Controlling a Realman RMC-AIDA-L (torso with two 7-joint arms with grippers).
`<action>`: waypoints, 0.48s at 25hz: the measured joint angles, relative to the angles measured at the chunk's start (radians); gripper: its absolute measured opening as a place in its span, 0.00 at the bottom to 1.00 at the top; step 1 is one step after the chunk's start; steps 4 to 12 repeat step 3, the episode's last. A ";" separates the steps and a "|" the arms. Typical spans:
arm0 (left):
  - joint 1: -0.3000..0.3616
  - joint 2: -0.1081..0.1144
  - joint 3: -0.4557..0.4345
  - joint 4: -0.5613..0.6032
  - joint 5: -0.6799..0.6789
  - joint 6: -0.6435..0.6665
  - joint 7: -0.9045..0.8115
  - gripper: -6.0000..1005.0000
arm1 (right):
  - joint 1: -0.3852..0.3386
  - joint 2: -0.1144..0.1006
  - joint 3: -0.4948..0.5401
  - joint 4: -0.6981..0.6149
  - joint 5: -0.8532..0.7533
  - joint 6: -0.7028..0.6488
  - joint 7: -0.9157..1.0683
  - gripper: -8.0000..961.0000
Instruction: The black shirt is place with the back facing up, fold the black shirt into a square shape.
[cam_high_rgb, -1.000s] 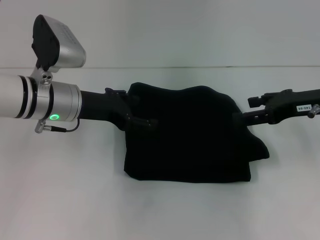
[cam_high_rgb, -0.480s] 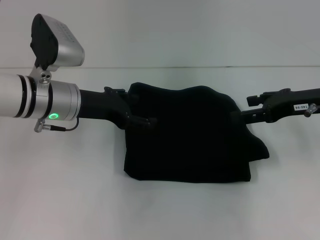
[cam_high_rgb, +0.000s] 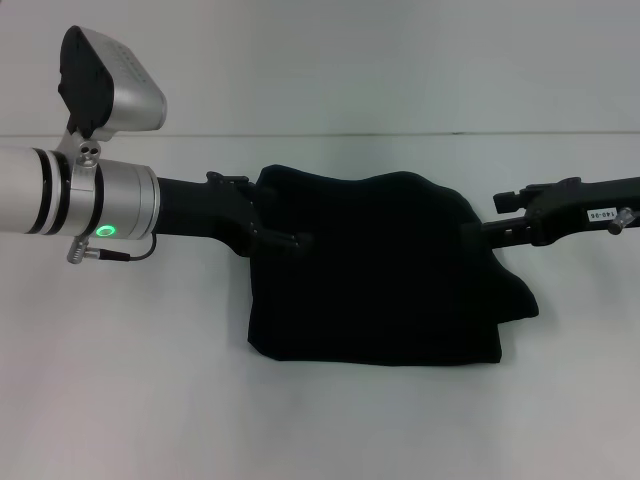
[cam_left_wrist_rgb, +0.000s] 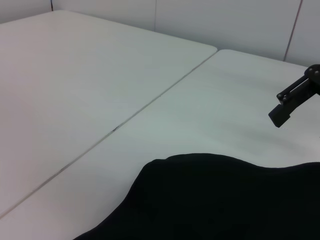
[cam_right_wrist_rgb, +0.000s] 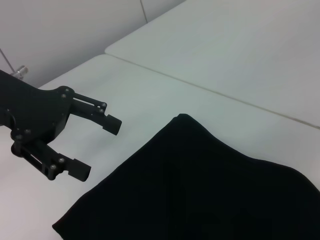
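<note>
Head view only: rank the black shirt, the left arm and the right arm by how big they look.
1. black shirt
2. left arm, enlarged by nearness to the camera
3. right arm, partly out of frame

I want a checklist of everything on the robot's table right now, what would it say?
Surface: white table, with a seam line where two tabletops meet.
Job's things: black shirt lies folded into a rough block, far edge humped, a flap sticking out on the robot's right.
Clutter: nothing seen.
Grippers: left gripper open beside the shirt's left edge, holding nothing; right gripper at the shirt's right edge.
Cables: thin black cable looping under the left arm's silver wrist, next to a green light.
Surroundings: plain white wall behind the table.
</note>
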 joint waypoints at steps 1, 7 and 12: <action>0.000 0.000 0.000 0.000 -0.001 0.000 0.000 0.89 | 0.000 0.000 0.000 0.000 0.000 0.000 0.000 0.93; 0.001 0.000 0.000 0.000 -0.001 0.000 0.000 0.89 | 0.001 0.000 0.000 0.000 0.000 0.000 0.000 0.93; 0.001 0.000 0.000 0.000 -0.001 0.000 0.000 0.89 | 0.001 0.000 0.000 0.000 0.000 0.000 0.000 0.93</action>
